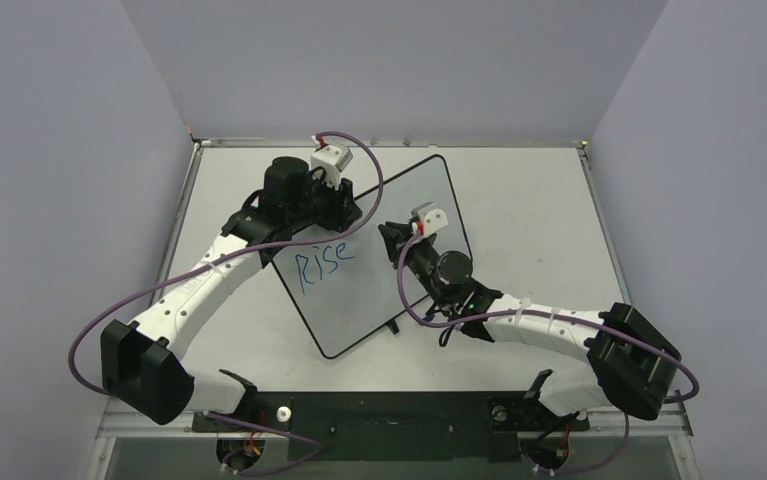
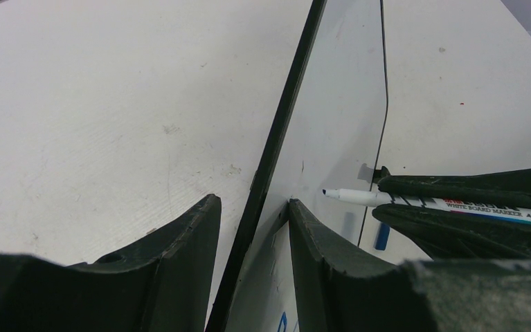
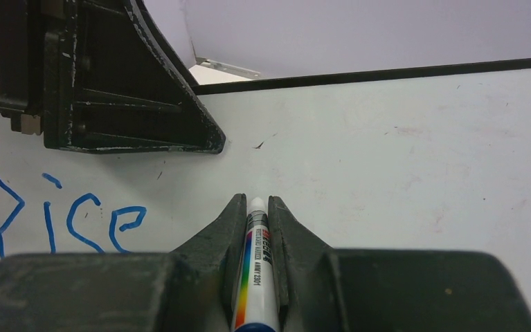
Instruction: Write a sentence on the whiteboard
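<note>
The right claw is closed on the marker, its nib aimed at the board straight ahead. Whether it touches, I cannot tell. The sentence, only "Rise" as yet, lies to the claw's left. Above that word the left claw pinches the board's top edge. The board looks stiff, light and slick, likely to skid on the bench under the nib, so the frame is the place to hold.
</note>
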`<control>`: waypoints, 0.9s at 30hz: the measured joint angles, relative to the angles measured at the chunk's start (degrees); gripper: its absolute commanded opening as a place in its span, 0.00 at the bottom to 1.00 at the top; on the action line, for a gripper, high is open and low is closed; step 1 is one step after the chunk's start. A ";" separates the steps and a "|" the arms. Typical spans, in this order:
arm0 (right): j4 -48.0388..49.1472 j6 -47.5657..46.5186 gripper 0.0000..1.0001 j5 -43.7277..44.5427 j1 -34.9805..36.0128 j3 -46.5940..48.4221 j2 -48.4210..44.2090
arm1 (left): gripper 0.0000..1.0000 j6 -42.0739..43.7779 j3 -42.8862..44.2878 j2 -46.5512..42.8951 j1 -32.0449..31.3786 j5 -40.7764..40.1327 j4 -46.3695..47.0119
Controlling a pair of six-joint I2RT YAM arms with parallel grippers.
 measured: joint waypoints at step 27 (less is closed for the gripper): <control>-3.06 -1.51 0.00 -1.99 2.51 2.82 2.25 | 0.00 0.37 -0.02 0.00 0.02 -0.42 -0.02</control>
